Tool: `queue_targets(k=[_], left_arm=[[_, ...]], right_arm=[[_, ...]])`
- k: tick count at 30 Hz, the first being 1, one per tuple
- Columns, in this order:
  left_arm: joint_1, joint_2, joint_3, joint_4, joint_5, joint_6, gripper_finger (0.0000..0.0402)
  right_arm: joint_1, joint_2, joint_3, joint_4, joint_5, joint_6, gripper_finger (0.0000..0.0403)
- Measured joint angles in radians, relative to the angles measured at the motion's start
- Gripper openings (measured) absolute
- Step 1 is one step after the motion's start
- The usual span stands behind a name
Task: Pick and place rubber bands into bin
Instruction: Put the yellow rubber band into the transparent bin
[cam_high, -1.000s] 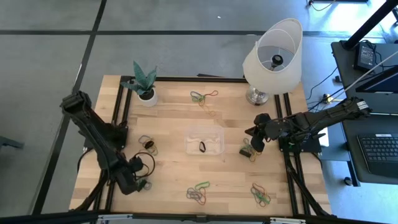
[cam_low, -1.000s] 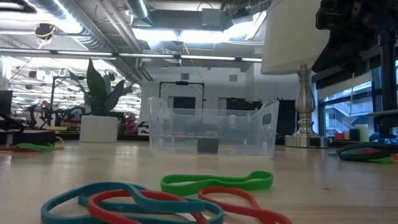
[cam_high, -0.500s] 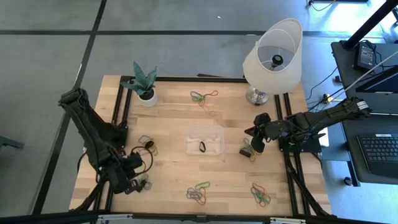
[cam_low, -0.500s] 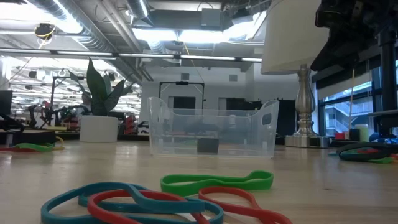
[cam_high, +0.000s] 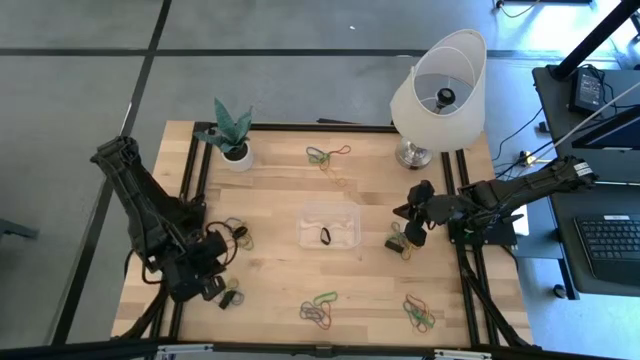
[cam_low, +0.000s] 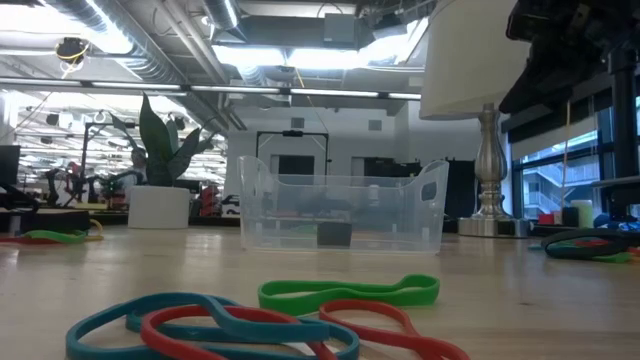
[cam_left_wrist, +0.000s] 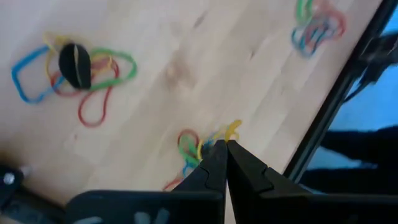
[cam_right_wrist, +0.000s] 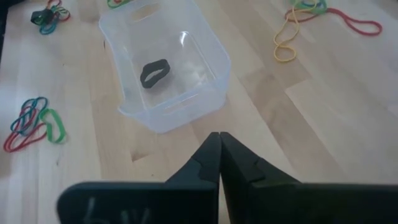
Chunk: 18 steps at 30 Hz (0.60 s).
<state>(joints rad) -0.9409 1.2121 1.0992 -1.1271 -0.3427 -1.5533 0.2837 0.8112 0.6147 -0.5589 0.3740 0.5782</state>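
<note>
Left gripper (cam_left_wrist: 222, 147) high over the table's near left corner, fingers pressed together, tips above a small cluster of rubber bands (cam_left_wrist: 202, 144) in red, green and yellow; whether a band is pinched cannot be told. Another cluster (cam_left_wrist: 74, 71) with a black band lying apart on the wood. Right gripper (cam_right_wrist: 219, 138) closed and empty, hovering just beside the bin (cam_right_wrist: 165, 65), toward the lamp (cam_high: 438, 92) side. Bin near the table's middle, holding one black band (cam_right_wrist: 154, 71). More clusters scattered near the plant pot (cam_high: 238, 158), along the near edge (cam_low: 250, 315) and under the right gripper.
</note>
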Motion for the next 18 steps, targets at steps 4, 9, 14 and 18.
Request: queue_targets(k=[4,9,14,18], left_arm=[[0.0,-0.051,0.0,0.0,-0.131,-0.024,0.0002],[0.021,-0.092,0.002,0.001,-0.404,0.004,0.0002],[0.166,-0.093,0.002,0.021,-0.466,0.136,0.0002],[0.344,-0.07,0.002,0.176,-0.413,0.395,0.0002]], right_arm=[[0.0,0.0,0.0,0.004,0.0,-0.029,0.001],[0.0,0.0,0.0,0.018,0.0,-0.068,0.001],[0.0,0.0,0.0,0.018,0.0,-0.093,0.001],[0.0,0.0,0.0,0.018,0.0,-0.111,0.001]])
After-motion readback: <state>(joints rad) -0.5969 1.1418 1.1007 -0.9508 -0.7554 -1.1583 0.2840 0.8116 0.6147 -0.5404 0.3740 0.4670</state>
